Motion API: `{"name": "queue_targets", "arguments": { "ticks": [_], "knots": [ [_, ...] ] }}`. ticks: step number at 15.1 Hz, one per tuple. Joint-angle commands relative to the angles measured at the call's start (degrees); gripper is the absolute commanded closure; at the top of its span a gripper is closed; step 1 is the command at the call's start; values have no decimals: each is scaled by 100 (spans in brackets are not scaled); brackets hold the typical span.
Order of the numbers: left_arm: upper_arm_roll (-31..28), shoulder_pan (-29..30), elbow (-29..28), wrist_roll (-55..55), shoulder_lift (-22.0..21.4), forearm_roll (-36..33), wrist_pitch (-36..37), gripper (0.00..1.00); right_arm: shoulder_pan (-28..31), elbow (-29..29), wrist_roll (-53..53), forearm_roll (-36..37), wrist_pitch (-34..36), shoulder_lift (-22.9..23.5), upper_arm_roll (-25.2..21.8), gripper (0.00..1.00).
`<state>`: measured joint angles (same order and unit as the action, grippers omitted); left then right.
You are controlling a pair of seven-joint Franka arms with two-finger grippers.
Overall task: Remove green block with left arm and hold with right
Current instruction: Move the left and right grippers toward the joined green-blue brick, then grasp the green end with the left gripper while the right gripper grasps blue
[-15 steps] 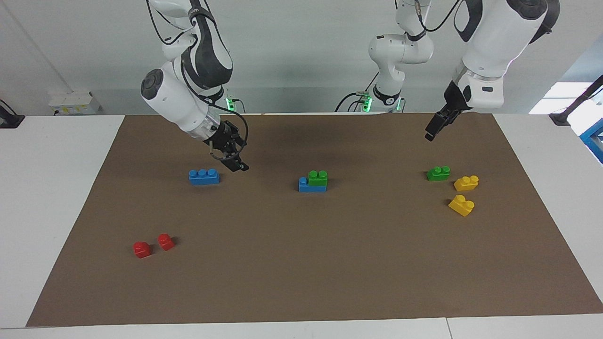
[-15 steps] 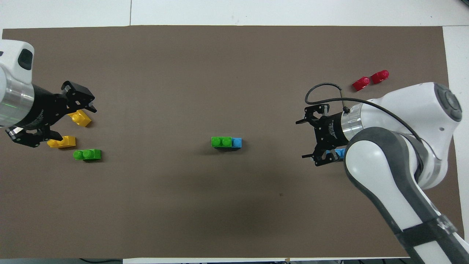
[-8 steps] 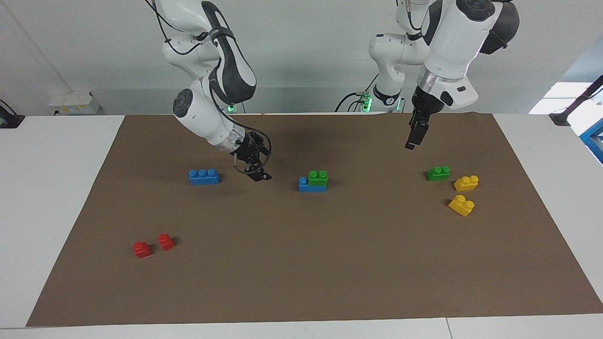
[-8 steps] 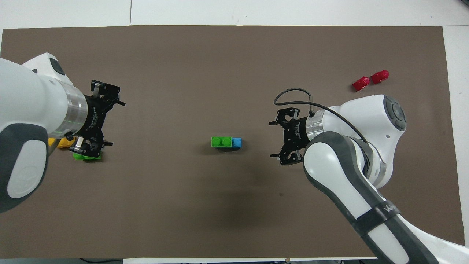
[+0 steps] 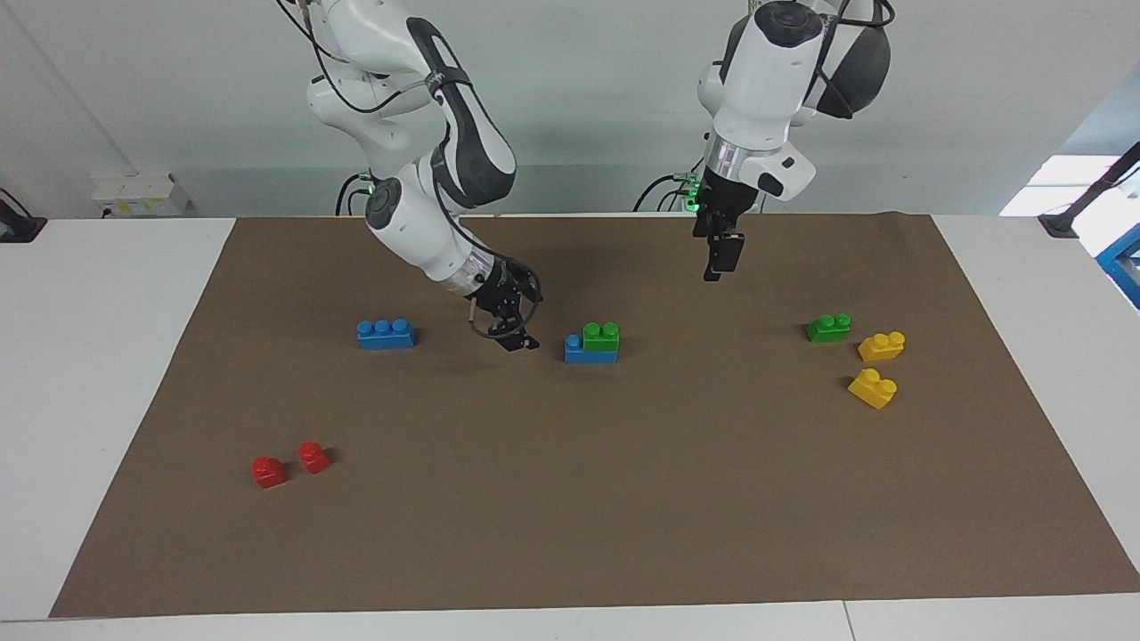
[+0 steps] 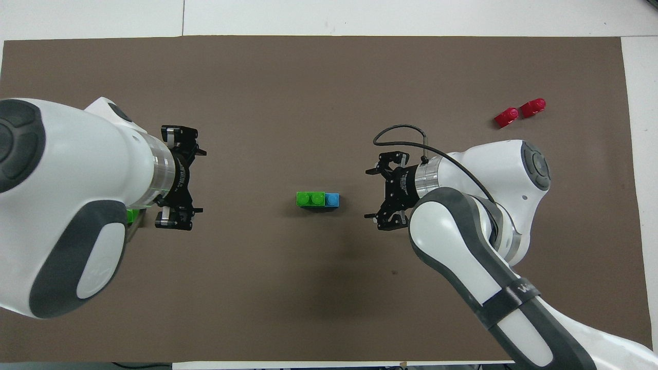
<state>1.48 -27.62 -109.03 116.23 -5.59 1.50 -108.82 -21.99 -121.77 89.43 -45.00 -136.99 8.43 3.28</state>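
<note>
A green block (image 5: 601, 336) with two studs sits on top of a blue brick (image 5: 590, 353) in the middle of the mat; the overhead view shows the green block (image 6: 310, 198) and the blue brick (image 6: 332, 199) too. My right gripper (image 5: 517, 334) is open and empty, low over the mat beside the stack, toward the right arm's end; its jaws also show spread in the overhead view (image 6: 371, 194). My left gripper (image 5: 717, 258) is open and empty, raised over the mat toward the left arm's end of the stack; it also shows in the overhead view (image 6: 198, 181).
A second green block (image 5: 828, 328) and two yellow bricks (image 5: 881, 345) (image 5: 873, 388) lie toward the left arm's end. A loose blue three-stud brick (image 5: 385, 334) and two red blocks (image 5: 268, 471) (image 5: 313, 457) lie toward the right arm's end.
Both grippers have moved in from the table's ends toward the middle stack. The right one has come close beside it, low; the left one stays raised. No brick has moved.
</note>
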Motion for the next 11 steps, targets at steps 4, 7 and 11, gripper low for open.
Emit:
{"name": "queue_targets", "arguments": {
  "ticks": [4, 7, 11],
  "knots": [
    [-95, -735, -655, 1154, 57, 87, -929, 0, -191, -84, -136, -167, -442, 264, 15, 0],
    [-104, -1008, -637, 1559, 470, 87, -1412, 0, -253, -66, -180, -167, -539, 404, 15, 0],
    [-104, -1035, -532, 1596, 875, 44, -1713, 0, -480, -13, -189, -385, -863, 624, 33, 0]
  ]
}}
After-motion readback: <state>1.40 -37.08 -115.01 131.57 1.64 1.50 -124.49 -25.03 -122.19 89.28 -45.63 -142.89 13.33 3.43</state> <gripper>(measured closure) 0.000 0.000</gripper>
